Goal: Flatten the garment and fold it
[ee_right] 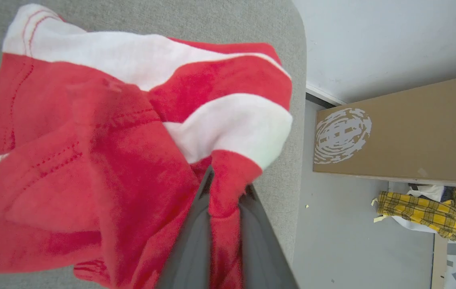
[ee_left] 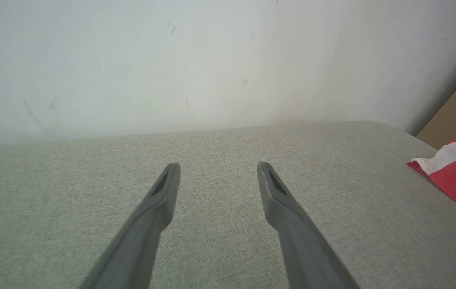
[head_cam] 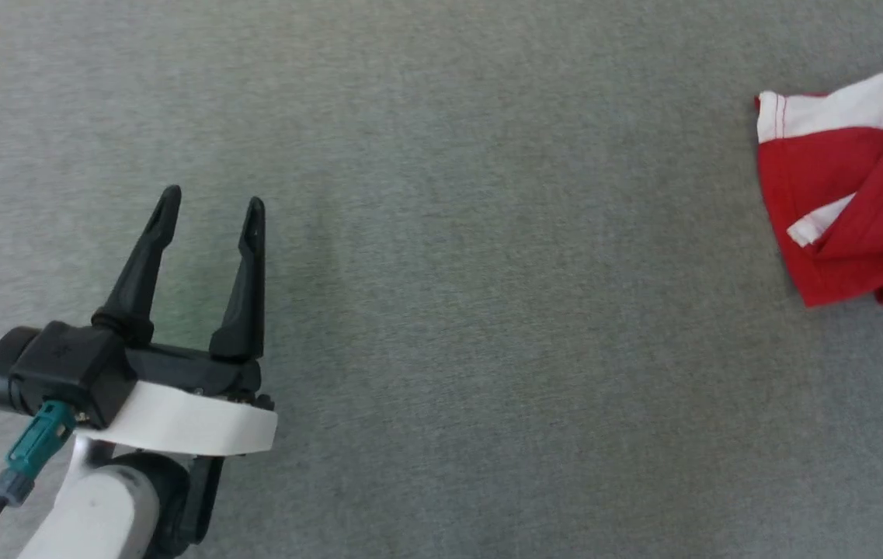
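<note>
While the left fingers [head_cam: 142,264] hang spread wide with nothing between them, well above the grey cloth-covered surface [head_cam: 488,326], the garment [head_cam: 837,178] lies well off to their right, cut off by the right border of the head view. It is a crumpled red heap, its white stripes folded over one another and a stitched hem turned toward the open fingers. Seen from the left wrist, a pale scuffed wall [ee_left: 171,60] rises behind the far side of the surface.

Over at the heap, the right fingers [ee_right: 191,249] are drawn close together on a fold of the red fabric, which stands pinched between them. The rest of the garment sags onto the surface near its rounded corner. Past that corner lies a pale floor [ee_right: 352,249], where a brown cardboard box [ee_right: 412,136] with a round white print stands. A yellow checked cloth [ee_right: 420,212] is bundled just beside it.
</note>
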Available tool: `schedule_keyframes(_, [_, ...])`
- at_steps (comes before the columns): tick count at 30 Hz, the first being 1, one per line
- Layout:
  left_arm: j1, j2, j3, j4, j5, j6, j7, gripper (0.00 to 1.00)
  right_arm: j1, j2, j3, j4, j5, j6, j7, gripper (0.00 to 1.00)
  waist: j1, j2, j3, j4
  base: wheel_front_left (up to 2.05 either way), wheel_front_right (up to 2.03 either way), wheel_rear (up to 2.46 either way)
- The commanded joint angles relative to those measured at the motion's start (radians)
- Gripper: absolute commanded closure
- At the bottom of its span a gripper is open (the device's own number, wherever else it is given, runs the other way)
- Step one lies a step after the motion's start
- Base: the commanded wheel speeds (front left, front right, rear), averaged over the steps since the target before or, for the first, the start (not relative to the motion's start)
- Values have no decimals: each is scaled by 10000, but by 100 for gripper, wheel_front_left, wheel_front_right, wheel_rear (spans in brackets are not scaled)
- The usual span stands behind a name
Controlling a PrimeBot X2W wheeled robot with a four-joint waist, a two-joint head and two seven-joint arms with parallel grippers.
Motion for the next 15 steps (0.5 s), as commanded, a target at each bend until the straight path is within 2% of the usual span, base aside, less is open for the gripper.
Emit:
schedule_keyframes(1, [-209, 173, 55, -203, 129, 91, 125, 0, -402, -148, 99, 279, -154, -17, -344, 100, -1, 0, 570, -529, 0, 0, 0])
schedule_keyframes(15, [-547, 791, 240, -1115, 536, 262, 842, 0, -1545, -92, 362, 1551, -1200, -17, -1489, 100, -1, 0, 1431, -1104, 0, 0, 0])
